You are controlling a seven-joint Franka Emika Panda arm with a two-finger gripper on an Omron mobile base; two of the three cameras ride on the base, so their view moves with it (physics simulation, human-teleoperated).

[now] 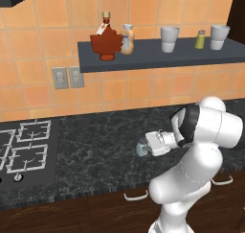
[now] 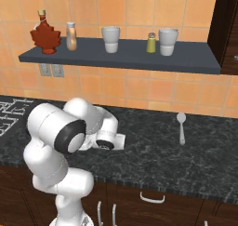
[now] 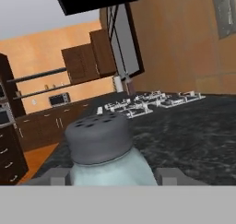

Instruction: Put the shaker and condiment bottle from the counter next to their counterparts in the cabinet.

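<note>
The pale blue-grey shaker (image 1: 141,148) with its grey perforated cap (image 3: 98,138) stands low over the black marbled counter (image 1: 95,131). My gripper (image 3: 113,176) reaches in sideways from the right, and its fingers (image 3: 59,175) press the shaker's two sides. The beige-peach condiment bottle (image 1: 127,39) stands on the dark grey shelf (image 1: 158,59), a little right of the dark red maple-leaf bottle (image 1: 106,41). Further right on the shelf is the yellow-green shaker (image 1: 200,39), between two cups.
Two grey-white cups (image 2: 110,39) (image 2: 168,42) stand on the shelf. A spoon (image 2: 181,127) lies on the counter to the right. The stove (image 1: 26,150) takes up the counter's left end. Wall outlets (image 1: 68,77) sit under the shelf.
</note>
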